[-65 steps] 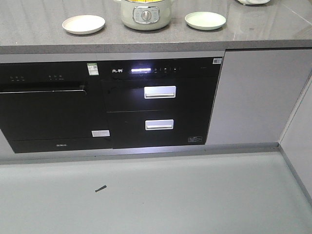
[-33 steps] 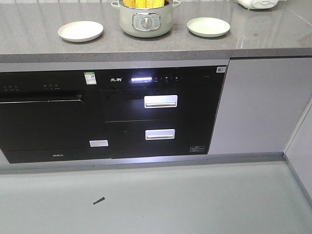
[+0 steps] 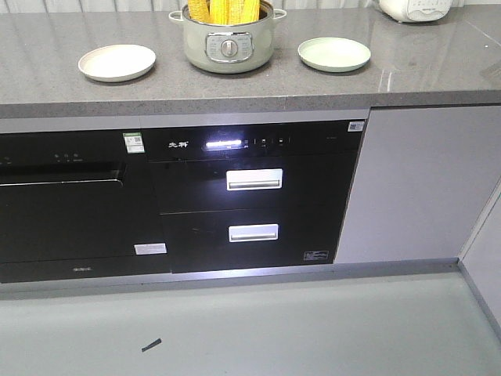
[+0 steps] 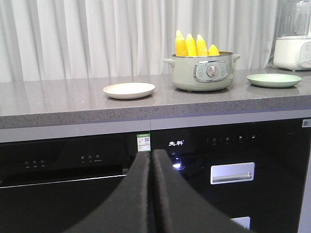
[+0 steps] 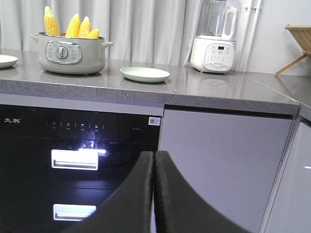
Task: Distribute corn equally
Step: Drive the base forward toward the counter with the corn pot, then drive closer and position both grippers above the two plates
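The left gripper (image 4: 151, 158) had its two dark fingers pressed together, and it held nothing and touched nothing. It was in front of the black oven (image 4: 58, 194), below the counter (image 4: 48, 104). The right gripper (image 5: 154, 158) was the same, closed tight with nothing between the fingers, in front of the drawer unit (image 5: 77, 184).

On the counter, from left to right, stood a white plate (image 3: 117, 62), a pale green pot (image 3: 228, 47) and a green plate (image 3: 334, 54). The corn (image 3: 225, 10) was in the pot, four cobs standing upright with the tips above the rim. Further right was a white blender (image 5: 215, 43).

On the oven front there was a green and white sticker (image 3: 134, 142) and lower a white sticker (image 3: 149, 248), both too small to read. The drawer unit had two white Chinese characters (image 3: 178, 145) as a brand mark, then a lit display (image 3: 224, 144), a small square code label (image 3: 356, 126) and an unreadable label (image 3: 316, 255) at the bottom right.
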